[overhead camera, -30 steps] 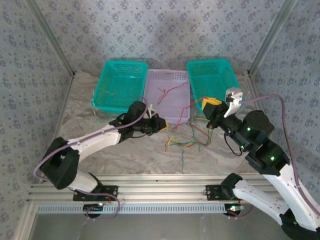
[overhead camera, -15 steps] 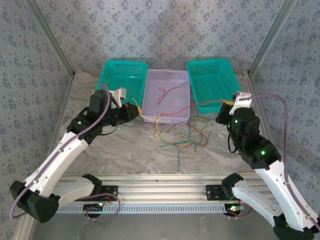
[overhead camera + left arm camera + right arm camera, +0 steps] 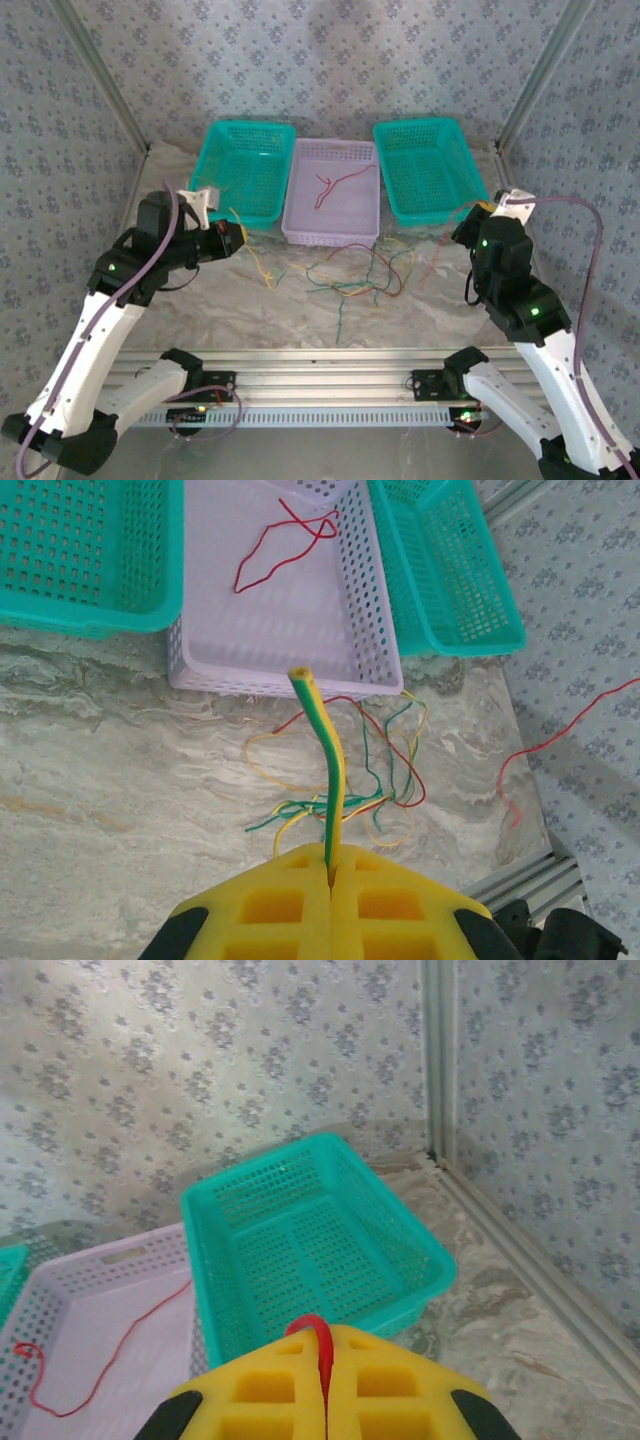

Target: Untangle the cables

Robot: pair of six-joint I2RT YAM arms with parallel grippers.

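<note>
A tangle of red, yellow and green cables [image 3: 360,272] lies on the marble table in front of the lilac basket [image 3: 330,238]; the left wrist view looks down on the tangle [image 3: 350,800]. My left gripper [image 3: 230,237] hangs at the left, shut on a yellow-green cable [image 3: 328,750] that stands up from between its yellow pads [image 3: 300,910]. My right gripper [image 3: 478,211] is at the right, shut on a red cable [image 3: 320,1340], which trails back toward the tangle [image 3: 540,745]. One more red cable [image 3: 335,185] lies inside the lilac basket.
A teal basket [image 3: 215,190] stands at the back left and another teal basket [image 3: 430,125] at the back right, both flanking the lilac one. Patterned walls close in the back and sides. An aluminium rail [image 3: 320,385] runs along the near edge.
Both grippers have pulled apart, the left one leftward and the right one rightward, each keeping its cable. The tangle no longer holds those two cables.
</note>
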